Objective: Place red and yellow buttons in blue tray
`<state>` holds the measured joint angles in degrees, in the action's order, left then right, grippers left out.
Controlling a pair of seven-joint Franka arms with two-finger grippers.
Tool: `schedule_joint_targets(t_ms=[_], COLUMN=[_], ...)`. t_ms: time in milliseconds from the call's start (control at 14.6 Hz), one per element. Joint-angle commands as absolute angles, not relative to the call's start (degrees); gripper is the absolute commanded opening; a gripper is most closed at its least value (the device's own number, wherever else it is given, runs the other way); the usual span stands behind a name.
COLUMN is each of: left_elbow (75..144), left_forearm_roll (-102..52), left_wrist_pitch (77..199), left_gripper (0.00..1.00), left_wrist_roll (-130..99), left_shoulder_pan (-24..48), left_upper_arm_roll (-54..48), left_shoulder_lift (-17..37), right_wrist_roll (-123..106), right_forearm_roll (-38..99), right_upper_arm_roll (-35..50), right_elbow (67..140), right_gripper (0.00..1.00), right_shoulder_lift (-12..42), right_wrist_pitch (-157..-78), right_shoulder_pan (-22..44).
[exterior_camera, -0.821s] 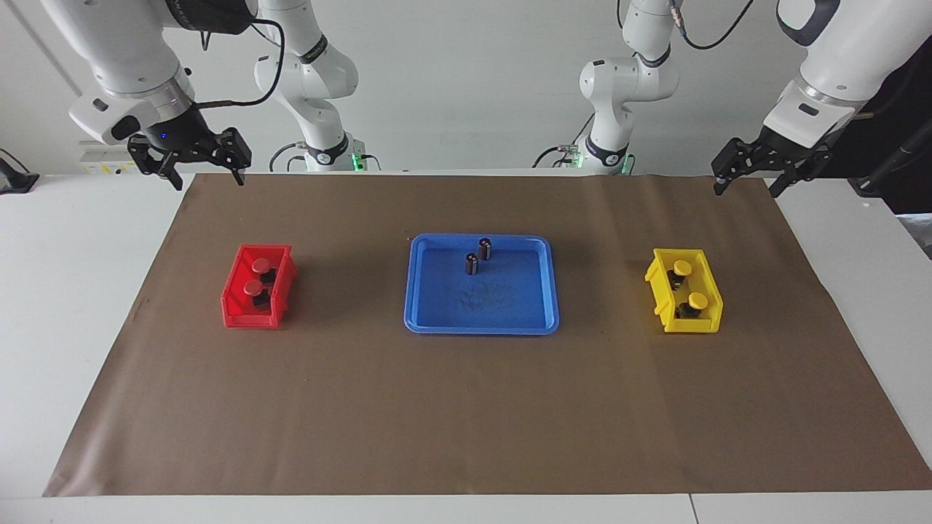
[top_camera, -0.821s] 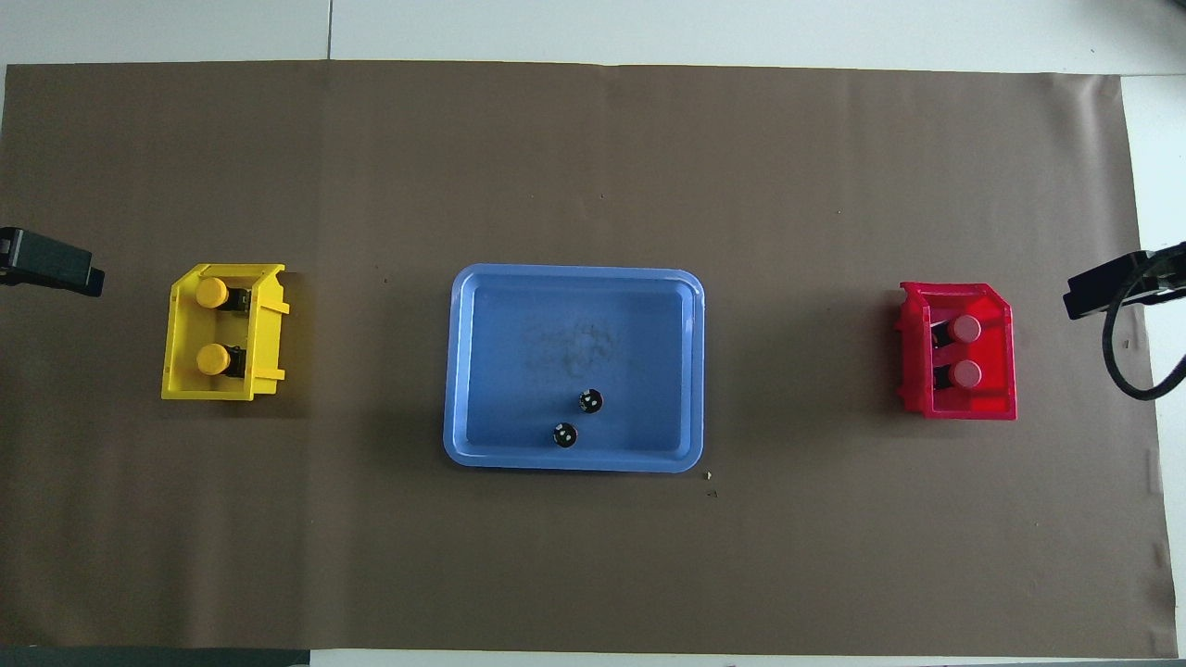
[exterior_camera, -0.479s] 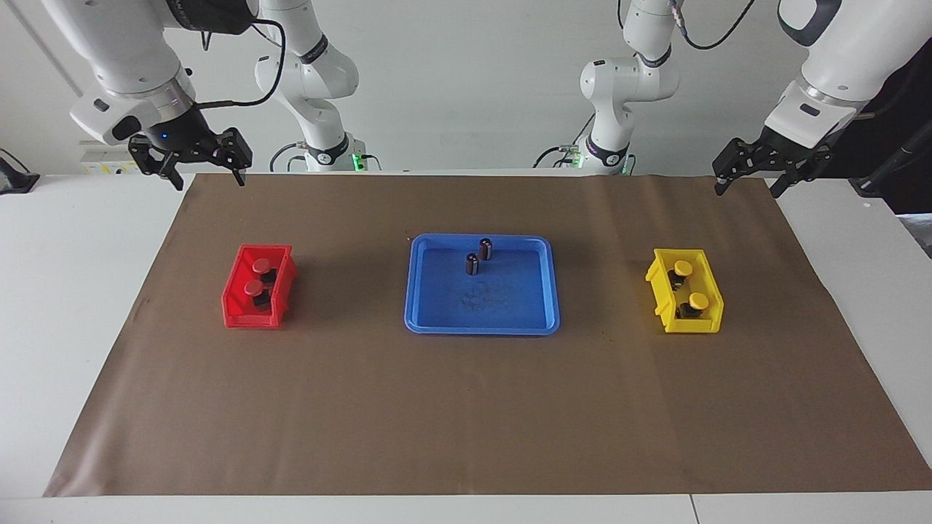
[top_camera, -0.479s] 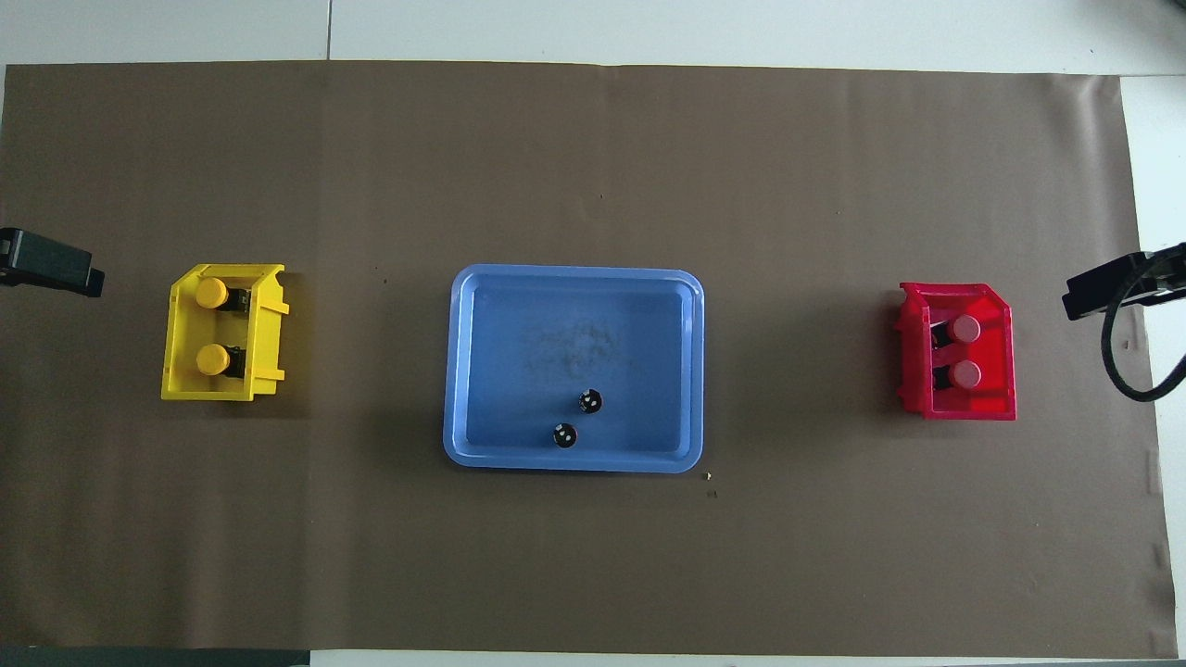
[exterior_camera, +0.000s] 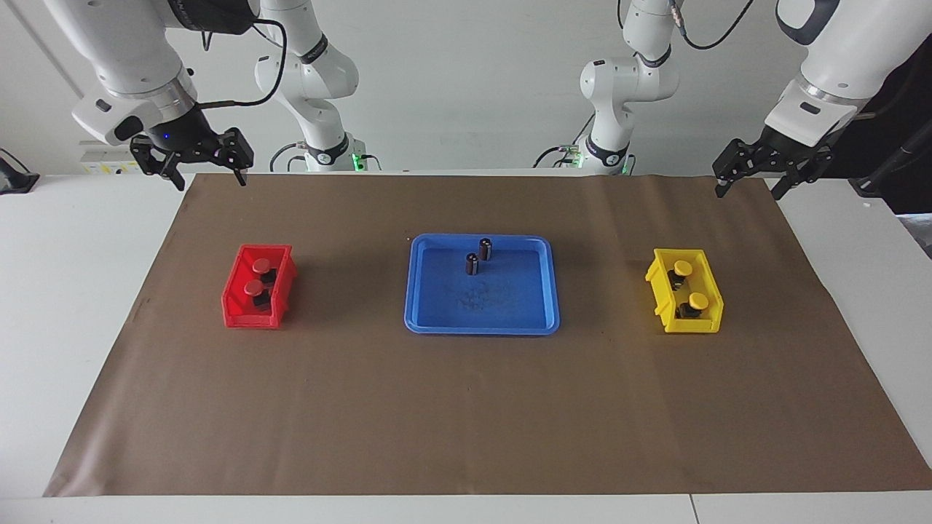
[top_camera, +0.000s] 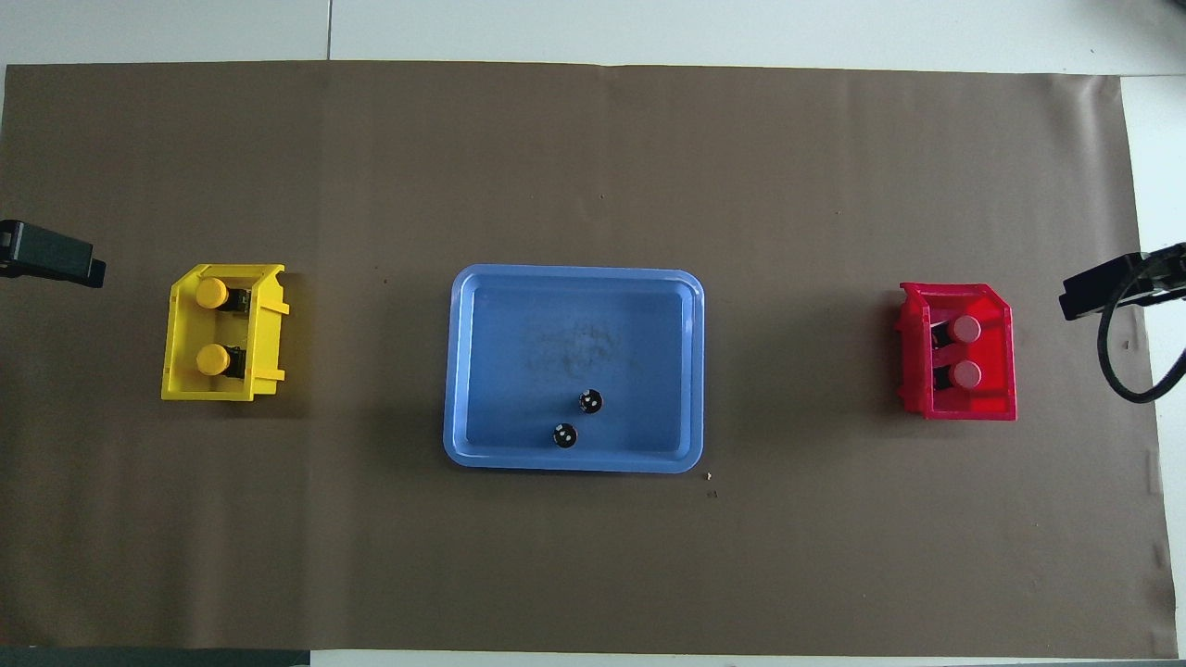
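Both grippers were held spread wide and empty, the left gripper point(exterior_camera: 750, 183) and right gripper point(exterior_camera: 206, 175) raised over the mat's left and right sides. Two red buttons point(exterior_camera: 257, 276) were kept in the red bin point(exterior_camera: 240, 309), two yellow buttons point(exterior_camera: 690, 285) in the yellow bin point(exterior_camera: 710, 320), well apart from the blue tray point(exterior_camera: 482, 326) between them.

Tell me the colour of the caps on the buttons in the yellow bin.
Yellow caps, clearest in the overhead view.
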<state>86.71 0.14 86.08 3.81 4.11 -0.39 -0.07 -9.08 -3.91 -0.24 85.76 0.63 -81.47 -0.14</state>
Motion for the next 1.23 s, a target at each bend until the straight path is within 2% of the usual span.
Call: schedule_joint_targets(t_ms=[0, 68, 137, 479, 752, 1162], left_elbow=[87.98, 87.98, 87.89, 87.89, 88.07, 88.77], left_forearm_roll=[-0.09, 0.17, 0.87, 0.79, 0.79, 0.79], left_wrist_pitch=[87.19, 87.10, 87.10, 87.45, 87.63, 87.10], left_gripper=[1.00, 1.00, 1.00, 1.00, 1.00, 1.00], left_wrist_roll=[-1.39, -1.06, -0.18, 4.13, 4.83, 4.39], left_shoulder_pan=[4.66, 5.35, 5.80, 5.63, 5.63, 4.92], left_upper_arm_roll=[-0.79, -1.05, -1.05, -1.05, -1.05, -0.62], left_shoulder_lift=[-1.23, -1.23, -1.32, -1.41, -1.49, -1.76], right_wrist_roll=[-7.82, -7.82, -7.82, -8.26, -8.61, -12.22], right_forearm_roll=[-3.43, -2.91, -1.86, -1.05, 1.05, 1.05], right_upper_arm_roll=[-0.09, 0.00, 0.00, 0.00, -0.09, -0.09], right_elbow=[89.97, 93.74, 97.00, 108.96, 111.44, 120.58], right_gripper=[0.99, 0.99, 0.95, 0.82, 0.77, 0.69], right_shoulder_lift=[-0.61, -2.44, -3.42, -2.82, 2.98, 2.55], right_wrist_pitch=[-86.20, -89.70, -92.87, -106.14, -112.31, -123.12], right_shoulder_pan=[-0.09, -0.09, -0.26, -0.61, -3.33, -5.19])
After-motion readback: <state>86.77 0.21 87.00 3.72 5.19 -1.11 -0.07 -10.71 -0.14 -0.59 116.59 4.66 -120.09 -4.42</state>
